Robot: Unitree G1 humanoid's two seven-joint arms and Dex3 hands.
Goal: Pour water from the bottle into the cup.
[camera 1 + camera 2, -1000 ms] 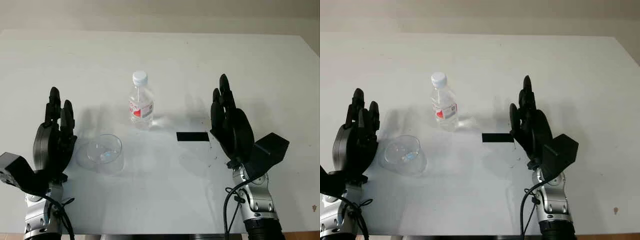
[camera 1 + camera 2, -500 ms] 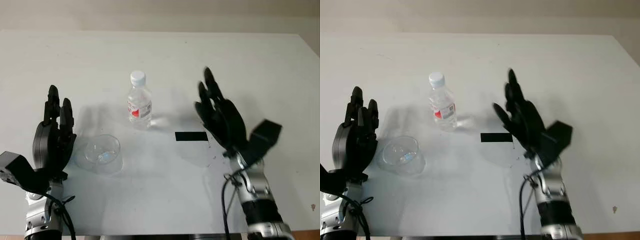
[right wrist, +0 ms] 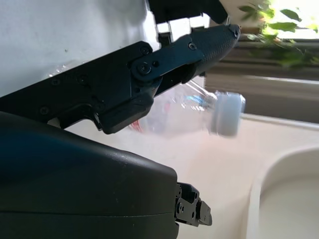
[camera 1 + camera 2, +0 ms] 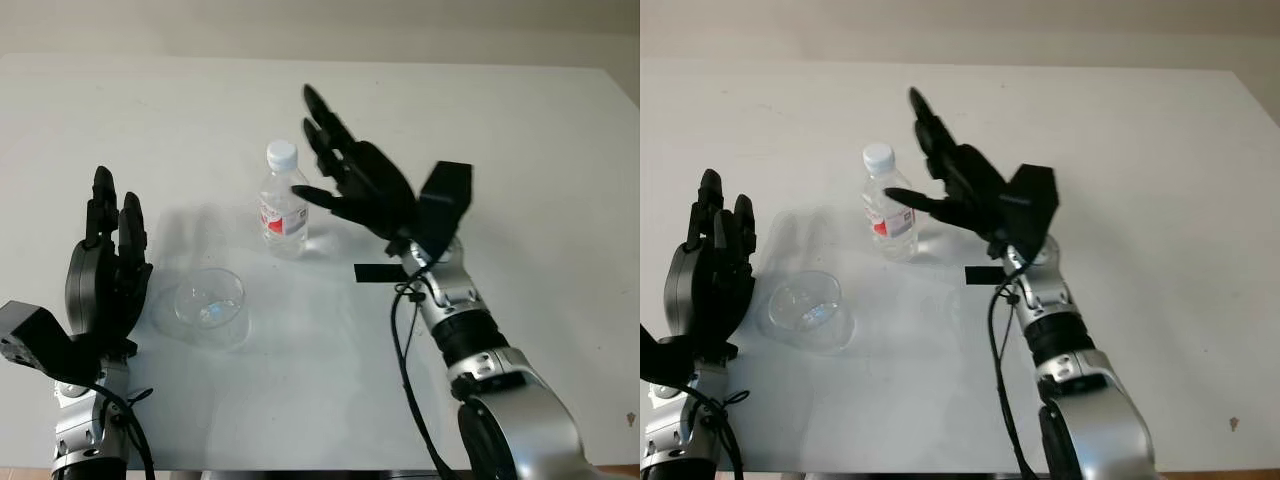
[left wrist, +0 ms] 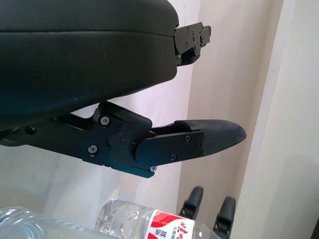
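Note:
A clear plastic bottle (image 4: pixel 283 205) with a white cap and a red label stands upright near the middle of the white table (image 4: pixel 500 150). A clear empty cup (image 4: pixel 211 306) sits in front of it to the left. My right hand (image 4: pixel 345 178) is open just right of the bottle, its thumb tip close to the label and its fingers reaching past the cap. The right wrist view has the bottle (image 3: pixel 199 112) between the fingers. My left hand (image 4: pixel 105 270) is open, raised at the left beside the cup. The left wrist view catches the bottle (image 5: pixel 149 224) at its edge.
A short strip of black tape (image 4: pixel 375 272) lies on the table under the right forearm. The table's far edge meets a pale wall (image 4: pixel 320 25).
My right hand has swung from the right side of the table leftward and forward, arriving right beside the bottle. The left hand, bottle and cup have stayed put.

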